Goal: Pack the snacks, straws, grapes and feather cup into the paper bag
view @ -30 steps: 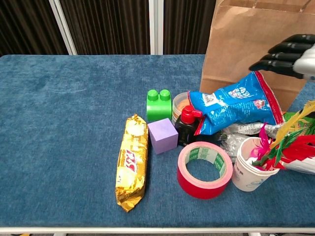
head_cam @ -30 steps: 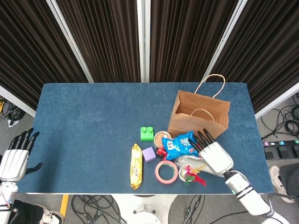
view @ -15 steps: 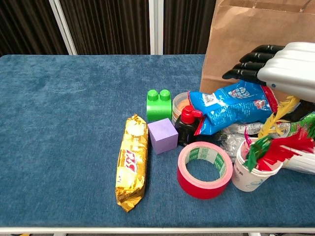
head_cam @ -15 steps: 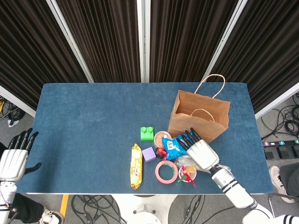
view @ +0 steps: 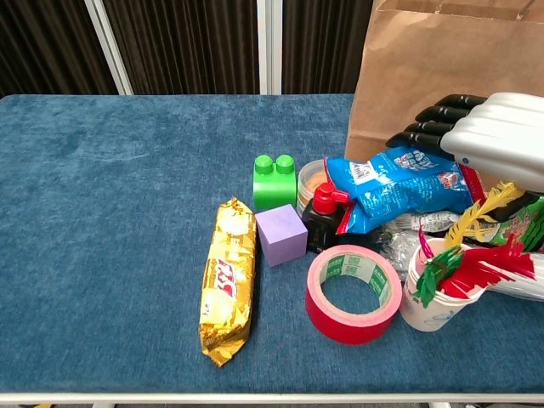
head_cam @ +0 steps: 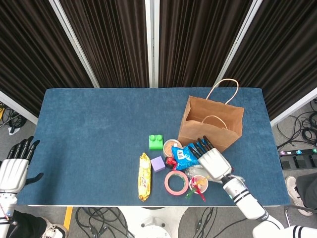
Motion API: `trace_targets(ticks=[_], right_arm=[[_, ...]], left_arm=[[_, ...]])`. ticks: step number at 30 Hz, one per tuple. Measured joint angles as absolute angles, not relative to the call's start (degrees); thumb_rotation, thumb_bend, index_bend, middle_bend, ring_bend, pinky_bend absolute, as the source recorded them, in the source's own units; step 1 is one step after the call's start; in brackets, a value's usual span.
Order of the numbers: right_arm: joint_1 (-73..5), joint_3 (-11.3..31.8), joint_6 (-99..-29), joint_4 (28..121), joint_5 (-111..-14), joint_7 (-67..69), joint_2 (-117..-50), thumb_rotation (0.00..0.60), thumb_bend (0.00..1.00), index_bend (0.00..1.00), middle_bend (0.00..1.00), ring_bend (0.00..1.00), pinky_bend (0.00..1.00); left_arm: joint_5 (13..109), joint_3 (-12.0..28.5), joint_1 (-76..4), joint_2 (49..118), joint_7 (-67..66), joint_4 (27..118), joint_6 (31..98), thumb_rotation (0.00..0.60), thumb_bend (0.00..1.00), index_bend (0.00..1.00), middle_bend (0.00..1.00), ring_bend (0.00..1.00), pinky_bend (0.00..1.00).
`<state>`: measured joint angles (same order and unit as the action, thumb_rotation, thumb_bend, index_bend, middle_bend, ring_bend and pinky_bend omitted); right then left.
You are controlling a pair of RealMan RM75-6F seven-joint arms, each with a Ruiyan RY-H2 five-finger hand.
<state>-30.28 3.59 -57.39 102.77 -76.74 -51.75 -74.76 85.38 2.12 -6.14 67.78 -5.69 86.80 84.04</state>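
One wrong sweep is my worry: the right robot hand (view: 497, 136), fingers spread and holding nothing, hovers over the blue snack (view: 399, 183) with the feather cup (view: 438, 289) just beneath its wrist and the bag (head_cam: 210, 124) just beyond, so lowering could topple the cup.

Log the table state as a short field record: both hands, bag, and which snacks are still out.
right hand: above the blue snack bag, fingers extended, contact unclear
left hand: off the table's left edge, open, holding nothing
paper bag: upright, open at the top
yellow snack pack: flat on the table, untouched
feather cup: upright beside the red tape roll
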Motion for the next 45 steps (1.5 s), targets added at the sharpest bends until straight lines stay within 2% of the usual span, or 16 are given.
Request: trace_targets(ticks=[4, 10, 14, 19, 26, 32, 38, 45], right_arm=[[-30.5, 3.1, -58.1, 101.8, -76.9, -51.5, -75.5, 0.600, 0.13, 0.05, 0.13, 0.00, 0.00], [-30.7, 2.6, -59.5, 100.5, -78.1, -50.5, -76.9, 0.600, 0.18, 0.15, 0.19, 0.03, 0.06], [-30.8, 2.4, -60.3, 99.4, -78.8, -49.5, -77.7, 0.600, 0.21, 0.26, 0.23, 0.09, 0.13], [-30.9, 2.3, -60.9, 98.6, -79.0, -49.3, -78.4, 0.600, 0.26, 0.35, 0.29, 0.15, 0.20], [-30.7, 2.3, -63.6, 98.0, -81.5, -48.1, -78.9, 0.600, 0.34, 0.56, 0.46, 0.32, 0.37], [-30.1, 2.5, -66.9, 97.4, -85.0, -45.6, -79.2, 0.600, 0.38, 0.68, 0.57, 0.44, 0.49], [-29.7, 2.9, -69.2, 97.0, -87.5, -43.9, -79.3, 0.600, 0.39, 0.73, 0.61, 0.48, 0.53], [-29.6, 4.5, -73.3, 99.3, -91.3, -44.2, -79.0, 0.600, 0.40, 0.74, 0.62, 0.49, 0.53]], left_arm=[[85.4, 2.1, -6.2, 67.8, -5.7, 86.8, 83.9, 0.600, 0.06, 0.10, 0.09, 0.00, 0.14], [85.4, 2.0, -6.2, 67.8, -5.7, 86.8, 83.8, 0.600, 0.06, 0.10, 0.09, 0.00, 0.14], [85.3, 2.0, -6.2, 67.8, -5.7, 86.6, 83.8, 0.600, 0.06, 0.10, 0.09, 0.00, 0.14], [85.3, 1.9, -6.3, 67.9, -5.6, 86.4, 83.6, 0.600, 0.06, 0.10, 0.09, 0.00, 0.14], [85.3, 1.9, -6.4, 68.0, -5.3, 86.3, 83.5, 0.600, 0.06, 0.10, 0.09, 0.00, 0.14], [85.4, 1.9, -6.4, 68.1, -5.3, 86.4, 83.5, 0.600, 0.06, 0.10, 0.09, 0.00, 0.14], [85.5, 1.9, -6.4, 68.0, -5.4, 86.5, 83.5, 0.600, 0.06, 0.10, 0.09, 0.00, 0.14], [85.5, 2.0, -6.6, 67.9, -5.5, 86.9, 83.4, 0.600, 0.06, 0.10, 0.09, 0.00, 0.14]])
